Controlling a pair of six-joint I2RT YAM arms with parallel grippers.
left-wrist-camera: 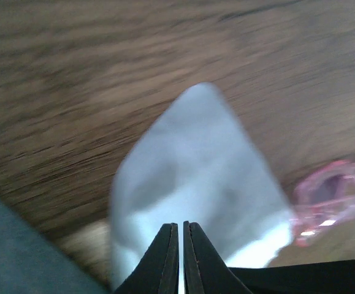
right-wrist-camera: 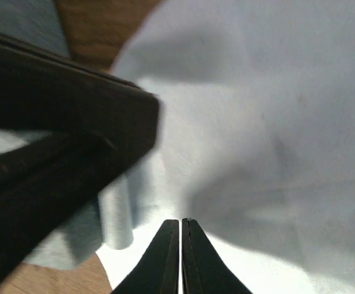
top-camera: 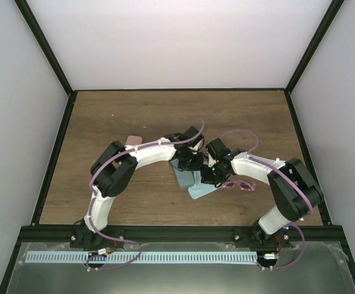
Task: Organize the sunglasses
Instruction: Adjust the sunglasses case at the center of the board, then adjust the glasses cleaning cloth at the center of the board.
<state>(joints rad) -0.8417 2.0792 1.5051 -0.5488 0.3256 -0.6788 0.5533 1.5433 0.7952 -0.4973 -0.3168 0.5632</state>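
So both arms are huddled mid-worktop (top-camera: 165,116). The left fingers (left-wrist-camera: 165,251) are closed but empty above the pale blue cloth (left-wrist-camera: 195,177), and the right fingers (right-wrist-camera: 165,251) are closed but empty over the same cloth, with barely a sliver of gap on either one. My read is that this is the cloth-handling bit, spreading or folding it so it can go with the glasses. The pinkish-purple sunglasses (top-camera: 238,185) are lying on the wood just beside the cloth's right edge, under the right forearm, not held by anything. I can't spot the red-lensed pair anywhere. The blue-grey case (top-camera: 183,177) sits right next to the cloth on the left, and a pink case (top-camera: 134,139) is off behind the left arm. To do it well, I'd get a firm grip with both hands and move the two arms together, so the cloth goes taut without one side slipping out. I'd also watch the clearance, because the wrists are nearly touching. Keep the cloth low so its free corner doesn't drag the sunglasses sideways.
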